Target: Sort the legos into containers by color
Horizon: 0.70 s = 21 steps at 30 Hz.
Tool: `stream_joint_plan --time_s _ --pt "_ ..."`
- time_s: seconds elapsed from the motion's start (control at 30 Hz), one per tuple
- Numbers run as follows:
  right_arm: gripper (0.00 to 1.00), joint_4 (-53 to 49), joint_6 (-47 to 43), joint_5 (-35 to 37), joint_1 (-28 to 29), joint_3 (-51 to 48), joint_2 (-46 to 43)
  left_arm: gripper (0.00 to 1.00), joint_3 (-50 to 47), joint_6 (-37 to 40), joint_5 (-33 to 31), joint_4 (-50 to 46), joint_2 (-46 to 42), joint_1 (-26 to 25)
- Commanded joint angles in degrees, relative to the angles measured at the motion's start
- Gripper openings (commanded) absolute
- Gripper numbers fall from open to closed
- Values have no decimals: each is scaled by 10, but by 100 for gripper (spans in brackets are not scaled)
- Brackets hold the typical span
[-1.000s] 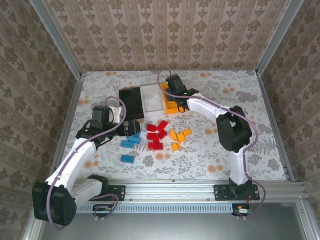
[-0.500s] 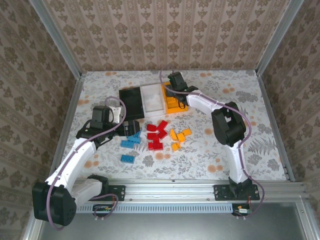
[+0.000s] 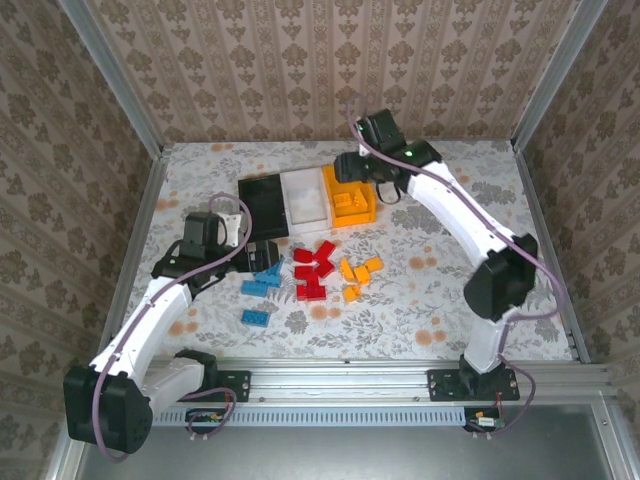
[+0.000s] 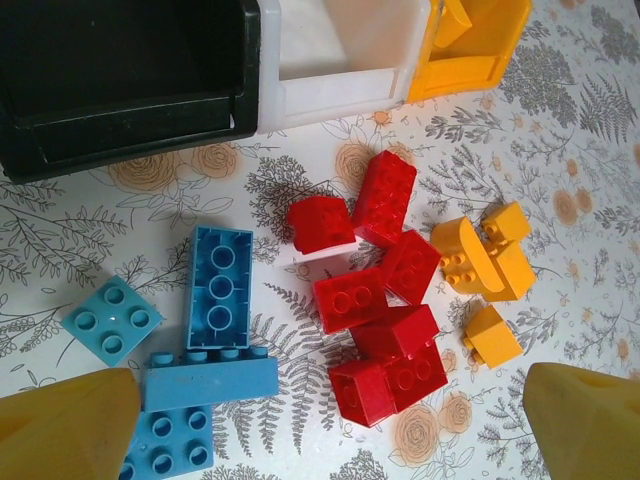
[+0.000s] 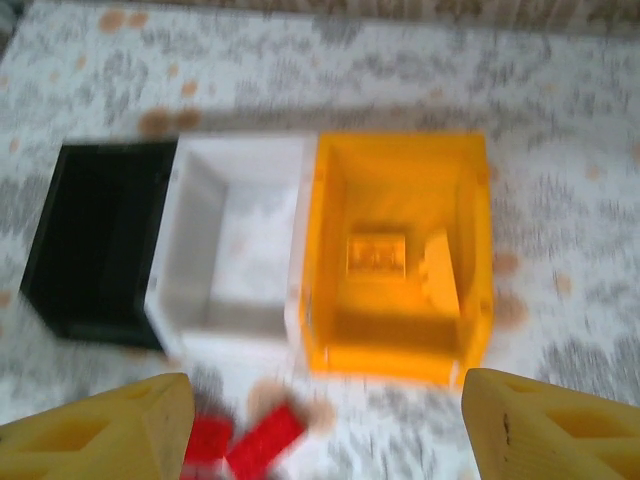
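On the left nothing has moved in the last second. My left end effector (image 3: 262, 255) hangs over the blue legos (image 4: 220, 285) just as it did, spread as wide as it goes with nothing between its tips.

The change is on the right. A second ago the right end effector (image 3: 352, 167) was down inside the orange bin (image 3: 372, 200), closed. Now it has come up and back toward the far wall, and its fingers (image 5: 110, 425) stand well apart with nothing held. In the right wrist view, two orange pieces (image 5: 377, 252) lie on the floor of that bin. I take it a drop has just been made and that colour is partly sorted.

The black bin (image 3: 260, 205) and the white bin (image 3: 305, 195) look empty, as far as I can tell. Loose on the surface (image 3: 430, 300), near the bins, lie the blue group, then the red legos (image 4: 350, 300) in a tight cluster, then a few orange legos (image 4: 470, 260) just beside them. I judge most of the job is still ahead.

My left arm reaches forward from its base with the elbow low and the wrist tipped down at the blue bricks. My right arm is stretched long and high, with the elbow far out to the right. Its wrist is bent so the camera looks down on all three bins, with the orange one nearest the middle.
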Motion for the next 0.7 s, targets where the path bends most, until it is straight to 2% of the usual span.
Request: stream_joint_plan --time_s 0.0,0.13,0.3,0.5,0.67 --pt "74 -102 13 -40 9 -84 -44 100 -4 -2 -6 -13 -4 -6" --pt "75 -105 17 -39 33 -187 -77 100 -4 -1 -8 -15 -1 -9" --pt "76 -55 44 -60 61 -298 -75 100 -3 0 -13 -18 0 -13" --pt "76 -9 77 -58 127 -340 -35 100 -3 1 -18 -22 2 -18" --pt "74 26 96 -61 146 -349 1 100 -2 2 -21 -27 5 -24"
